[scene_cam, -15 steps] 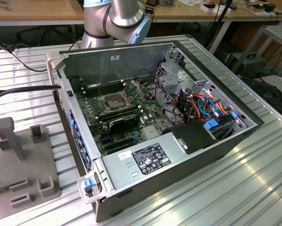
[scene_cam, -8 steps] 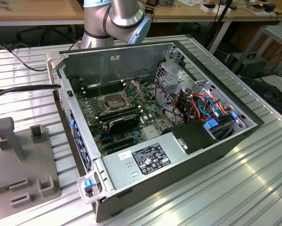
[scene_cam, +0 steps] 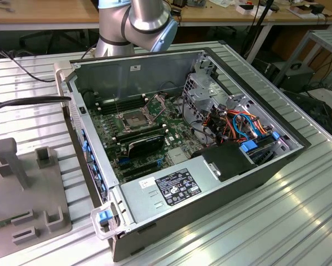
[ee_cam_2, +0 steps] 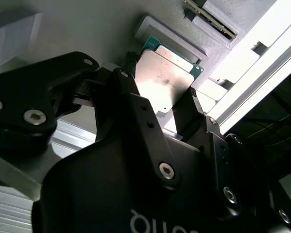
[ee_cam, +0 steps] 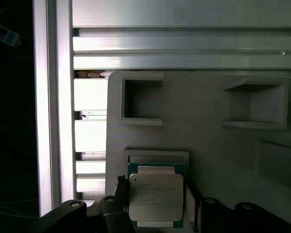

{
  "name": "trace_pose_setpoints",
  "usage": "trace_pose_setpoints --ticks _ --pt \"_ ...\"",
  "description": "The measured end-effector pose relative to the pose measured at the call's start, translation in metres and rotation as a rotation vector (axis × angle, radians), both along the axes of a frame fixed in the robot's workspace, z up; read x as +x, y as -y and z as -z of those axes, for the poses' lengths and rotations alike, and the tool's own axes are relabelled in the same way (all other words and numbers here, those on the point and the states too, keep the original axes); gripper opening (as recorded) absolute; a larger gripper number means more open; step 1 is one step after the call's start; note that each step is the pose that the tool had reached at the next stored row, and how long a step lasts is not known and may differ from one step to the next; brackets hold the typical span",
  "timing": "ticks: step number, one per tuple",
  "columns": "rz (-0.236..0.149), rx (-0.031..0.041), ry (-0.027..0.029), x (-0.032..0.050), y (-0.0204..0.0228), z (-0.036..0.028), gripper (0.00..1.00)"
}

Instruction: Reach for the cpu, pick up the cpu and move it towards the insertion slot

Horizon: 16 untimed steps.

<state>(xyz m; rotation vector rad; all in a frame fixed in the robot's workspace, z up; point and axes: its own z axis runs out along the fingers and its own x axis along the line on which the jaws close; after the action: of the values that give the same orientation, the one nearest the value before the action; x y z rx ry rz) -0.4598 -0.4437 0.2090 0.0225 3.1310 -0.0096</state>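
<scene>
- in both wrist views the gripper [ee_cam_2: 160, 92] [ee_cam: 156, 200] was down at the cpu [ee_cam_2: 165, 80] [ee_cam: 156, 194], close along two opposite edges of it. it could not be told whether the gripper was clenched on the cpu or released.
- the cpu lay flat, silver face up, in a shallow framed pocket [ee_cam: 157, 156] of a grey plate [ee_cam: 208, 141]. it was near one edge of the plate, a little way along from a corner.
- two square pockets [ee_cam: 140, 99] sat on the same plate near the neighbouring edge, just beside ribbed metal rails [ee_cam: 184, 48].
- in the exterior view the slot [scene_cam: 133, 119] sat on the green board [scene_cam: 171, 130] inside the open computer case [scene_cam: 138, 72], with its metal flap [scene_cam: 157, 102] raised and its dark centre showing.
- the case stood on a ribbed metal table [scene_cam: 287, 221], and the arm [scene_cam: 146, 22] rose at the table's edge behind the case.
</scene>
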Motion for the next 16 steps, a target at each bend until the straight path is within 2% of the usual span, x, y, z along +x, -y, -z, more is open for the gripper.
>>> trace_pose_setpoints --ticks 4,11,16 --pt "0.000 0.0000 0.0028 0.0000 0.0000 -0.0060 0.55" --pt "0.001 0.0000 0.0054 0.0000 0.0000 -0.0107 0.55" --pt "0.001 0.0000 0.0076 0.0000 0.0000 -0.0180 0.55"
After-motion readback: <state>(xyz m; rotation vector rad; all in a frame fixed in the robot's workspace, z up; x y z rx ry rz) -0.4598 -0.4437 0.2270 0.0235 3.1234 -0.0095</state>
